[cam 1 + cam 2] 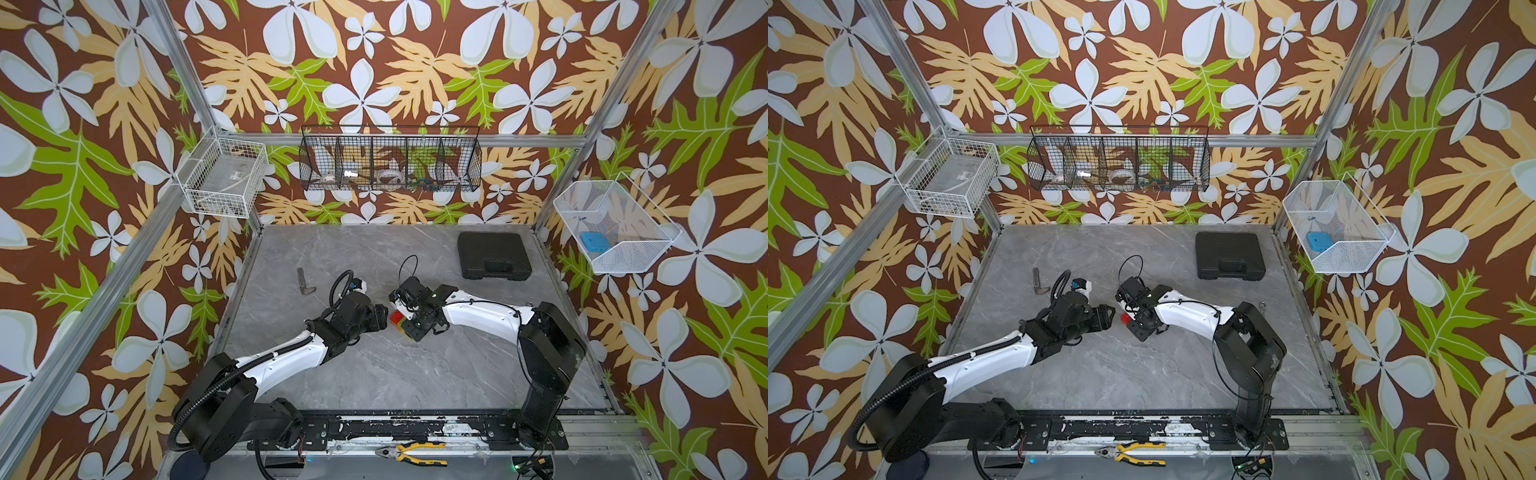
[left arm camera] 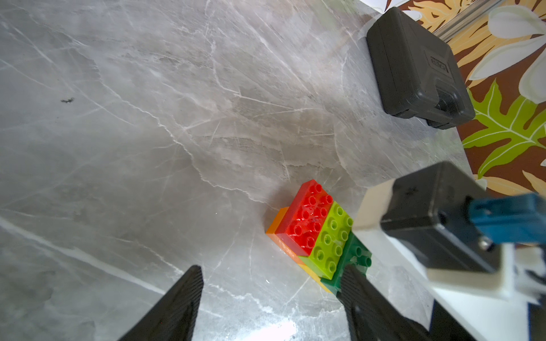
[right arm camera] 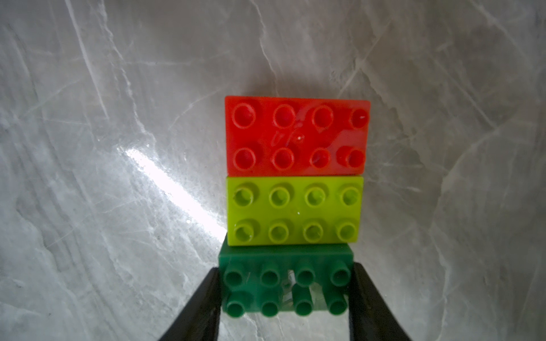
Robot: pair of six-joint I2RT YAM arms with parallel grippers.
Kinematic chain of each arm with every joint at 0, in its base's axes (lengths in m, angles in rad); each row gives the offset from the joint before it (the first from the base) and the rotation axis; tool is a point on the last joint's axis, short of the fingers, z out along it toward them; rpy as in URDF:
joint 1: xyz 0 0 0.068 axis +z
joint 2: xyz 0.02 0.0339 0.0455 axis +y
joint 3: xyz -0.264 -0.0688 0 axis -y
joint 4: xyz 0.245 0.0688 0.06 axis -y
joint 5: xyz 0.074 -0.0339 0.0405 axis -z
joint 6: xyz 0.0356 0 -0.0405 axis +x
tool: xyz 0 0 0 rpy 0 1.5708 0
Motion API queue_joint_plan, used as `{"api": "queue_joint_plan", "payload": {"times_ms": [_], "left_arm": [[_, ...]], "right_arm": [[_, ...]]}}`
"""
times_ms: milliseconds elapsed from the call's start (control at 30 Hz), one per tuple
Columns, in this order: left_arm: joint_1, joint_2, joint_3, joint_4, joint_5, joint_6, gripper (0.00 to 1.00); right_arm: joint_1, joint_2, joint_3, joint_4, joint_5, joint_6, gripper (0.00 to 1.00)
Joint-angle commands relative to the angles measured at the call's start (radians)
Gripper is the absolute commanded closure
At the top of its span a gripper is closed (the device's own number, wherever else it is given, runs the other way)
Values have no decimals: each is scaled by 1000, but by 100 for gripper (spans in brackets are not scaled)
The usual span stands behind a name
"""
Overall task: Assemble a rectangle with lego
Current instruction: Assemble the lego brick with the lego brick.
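Observation:
The rectangle [image 2: 313,227] lies on the grey table, with a red brick [image 3: 297,135] and a lime brick [image 3: 294,211] side by side over an orange and yellow layer [image 2: 280,221]. A dark green brick [image 3: 285,257] butts against the lime one, and my right gripper [image 3: 286,283] is shut on its two short ends. In both top views the right gripper [image 1: 406,326] [image 1: 1133,325] hangs over the bricks [image 1: 397,321] [image 1: 1124,319] and hides most of them. My left gripper [image 2: 273,270] [image 1: 383,316] stands open just left of them, nothing between its fingers.
A black plastic case [image 1: 494,254] lies at the back right. A grey L-shaped metal piece [image 1: 304,282] lies at the back left. Yellow-handled pliers [image 1: 411,453] rest on the front rail. Wire baskets hang on the walls; the right one [image 1: 615,226] holds a blue block [image 1: 592,242].

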Motion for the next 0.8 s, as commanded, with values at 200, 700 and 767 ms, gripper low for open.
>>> {"api": "queue_joint_plan", "payload": {"times_ms": [200,700,767], "left_arm": [[0,3,10,10,8,8,25],[0,8,6,12,15,10,25],[0,8,4,12,15,10,25]], "right_arm": [[-2,-1,1,5,5,-19,71],[-4,26,-19,15,-35,-26,74],[-10,31,-18,4,-47,-28,74]]}}
